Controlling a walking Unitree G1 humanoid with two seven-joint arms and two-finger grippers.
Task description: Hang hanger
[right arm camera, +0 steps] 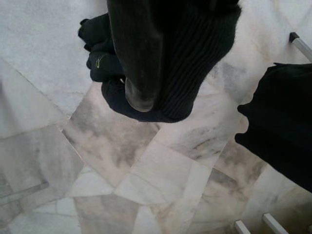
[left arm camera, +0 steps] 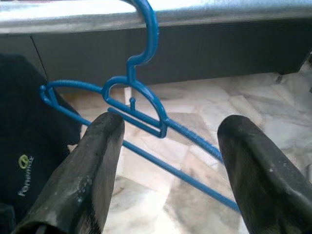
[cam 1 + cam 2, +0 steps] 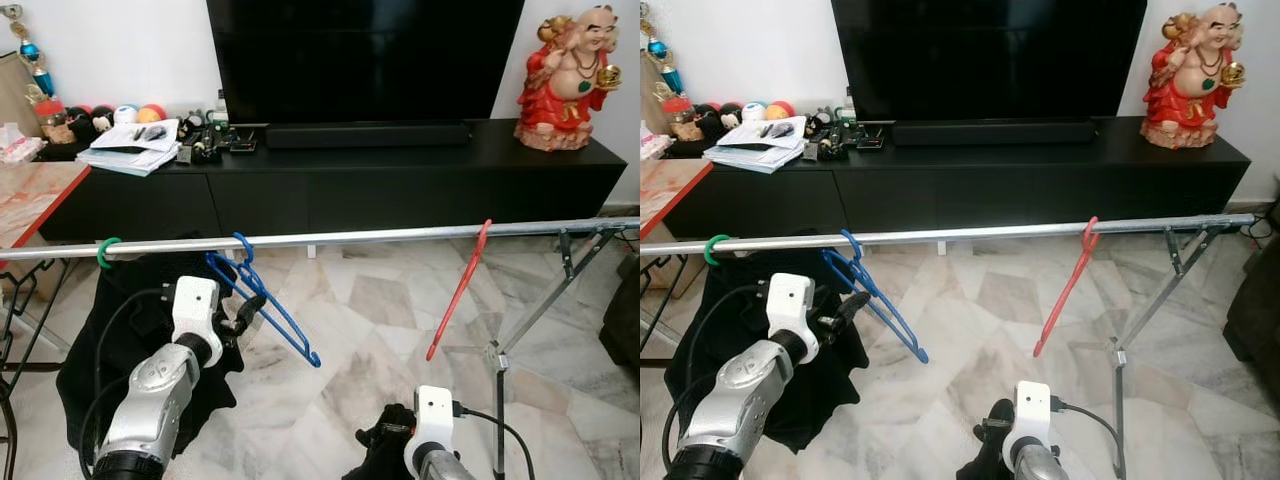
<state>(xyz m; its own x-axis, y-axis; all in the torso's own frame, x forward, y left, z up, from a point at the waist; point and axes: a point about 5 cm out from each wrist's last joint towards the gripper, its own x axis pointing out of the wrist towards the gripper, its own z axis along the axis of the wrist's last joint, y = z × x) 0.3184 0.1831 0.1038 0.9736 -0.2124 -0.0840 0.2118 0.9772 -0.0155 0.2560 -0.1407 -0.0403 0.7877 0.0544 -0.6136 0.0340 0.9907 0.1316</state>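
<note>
Room: marble floor (image 3: 380,300), black TV cabinet (image 3: 400,180) across the upper frame, red figurine (image 3: 565,80) upper right.
Rail: metal rail (image 3: 380,236) spans mid-frame.
Blue hanger (image 3: 262,305): hooked on the rail, left of centre.
Left gripper (image 2: 168,161): fingers spread open just short of the blue hanger, not touching.
Right gripper (image 1: 146,58): bottom centre, clamped on a black garment (image 1: 195,68).
Others: red hanger (image 3: 458,290), green hook (image 3: 106,252) with dark clothing (image 3: 120,340).
</note>
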